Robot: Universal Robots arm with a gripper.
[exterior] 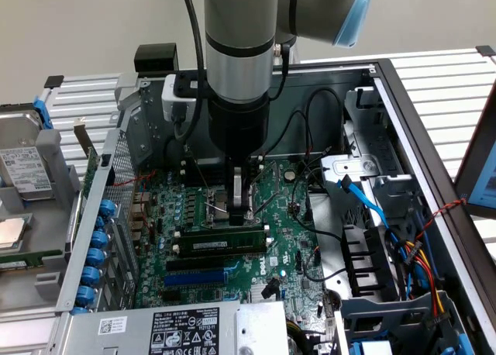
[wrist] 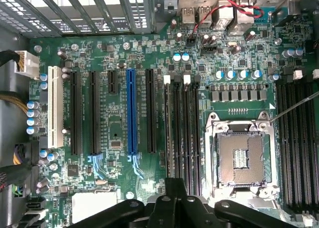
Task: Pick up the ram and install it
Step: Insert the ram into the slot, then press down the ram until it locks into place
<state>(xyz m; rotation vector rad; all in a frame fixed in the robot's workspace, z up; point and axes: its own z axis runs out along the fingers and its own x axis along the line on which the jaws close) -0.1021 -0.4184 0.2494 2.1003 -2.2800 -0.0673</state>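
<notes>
ram: a green stick [exterior: 223,236] standing on its long edge in a black slot of the motherboard [exterior: 288,215], just beside the processor socket [wrist: 241,158]
ram's long axis: lies level and runs from the exterior view's left to its right, parallel to the other long slots; its top edge faces up toward the arm
ram's ends: both sit at the same height, with no tilt to be seen
second stick: another green one [exterior: 225,249] with a pale label, in the next slot on the side away from the socket, parallel to the ram and just beside it
gripper: it hangs straight down from the arm into the open computer case [exterior: 387,84], with its tips [exterior: 242,211] directly over the ram, toward the ram's right end in the exterior view
gripper state: clenched; in the wrist view the black fingers [wrist: 177,185] are drawn together at the middle, with nothing between them
contact: the tips are very close above the ram's top edge, but I cannot tell whether they touch it
under the gripper in the wrist view: its tips cover the near ends of the black memory slots, between the socket and the blue slot [wrist: 131,111]
</notes>
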